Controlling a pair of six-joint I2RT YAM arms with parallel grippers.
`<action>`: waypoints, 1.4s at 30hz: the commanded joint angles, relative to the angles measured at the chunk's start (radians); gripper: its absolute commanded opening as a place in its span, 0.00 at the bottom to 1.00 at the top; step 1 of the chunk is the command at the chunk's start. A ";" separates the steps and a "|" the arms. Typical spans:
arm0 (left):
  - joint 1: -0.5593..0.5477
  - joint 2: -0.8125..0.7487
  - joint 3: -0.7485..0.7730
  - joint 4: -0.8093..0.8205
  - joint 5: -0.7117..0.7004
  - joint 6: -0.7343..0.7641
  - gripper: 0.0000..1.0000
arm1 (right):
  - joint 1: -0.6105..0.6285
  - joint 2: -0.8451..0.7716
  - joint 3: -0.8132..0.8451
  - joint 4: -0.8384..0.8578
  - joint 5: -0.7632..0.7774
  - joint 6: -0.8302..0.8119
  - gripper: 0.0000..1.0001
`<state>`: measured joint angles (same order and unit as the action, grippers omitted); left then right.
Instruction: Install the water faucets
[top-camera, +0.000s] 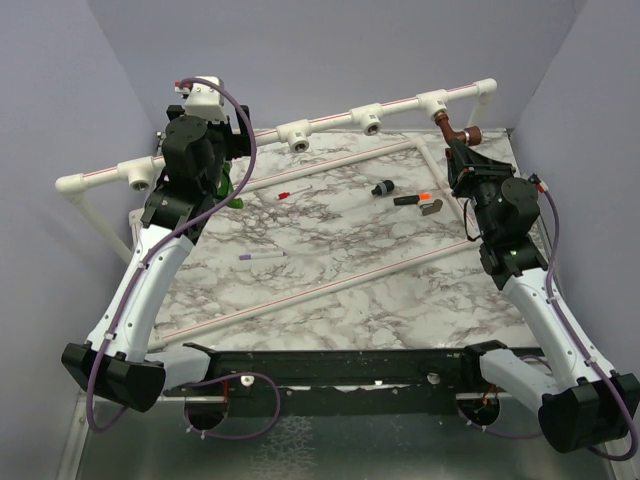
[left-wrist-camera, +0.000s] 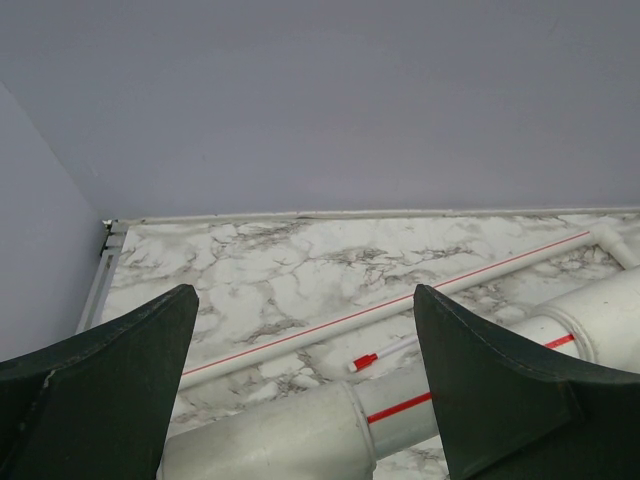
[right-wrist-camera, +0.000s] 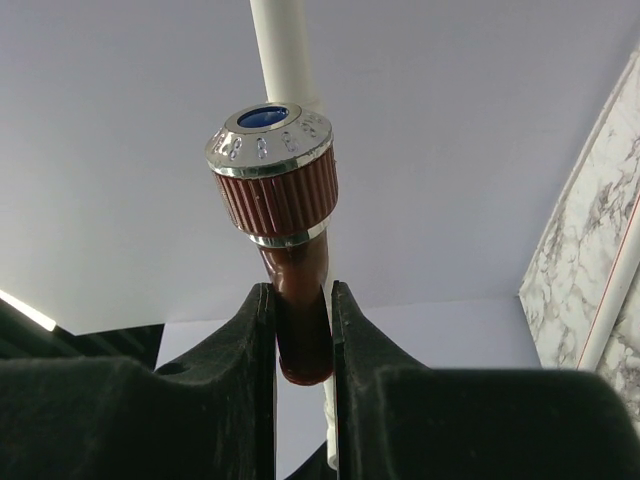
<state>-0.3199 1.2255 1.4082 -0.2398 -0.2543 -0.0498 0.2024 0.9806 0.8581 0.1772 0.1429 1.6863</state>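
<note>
Here the right tool (right-wrist-camera: 300, 300) is clenched on the smooth stem of the reddish-brown water faucet (right-wrist-camera: 278, 190). In the top view the faucet's long axis runs from the jaws toward 11 o'clock, up to the T-fitting (top-camera: 432, 100) at the right end of the white pipe (top-camera: 335, 123); whether it is seated there cannot be told. The green water faucet (top-camera: 229, 184) shows at 9 o'clock of the worktop (top-camera: 330, 270), just beside the left arm, whose left tool (left-wrist-camera: 305, 300) hangs released, holding nothing.
</note>
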 joint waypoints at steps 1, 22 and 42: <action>-0.021 0.037 -0.031 -0.209 0.086 -0.057 0.89 | 0.011 -0.007 0.035 0.022 -0.062 0.168 0.01; -0.021 0.043 -0.026 -0.213 0.082 -0.050 0.89 | 0.011 -0.031 0.036 0.019 0.026 -0.012 0.48; -0.021 0.056 -0.021 -0.213 0.088 -0.050 0.89 | 0.011 -0.095 0.114 -0.256 0.058 -0.384 0.77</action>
<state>-0.3202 1.2316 1.4193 -0.2596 -0.2508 -0.0551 0.2085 0.9043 0.9432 0.0242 0.1680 1.4250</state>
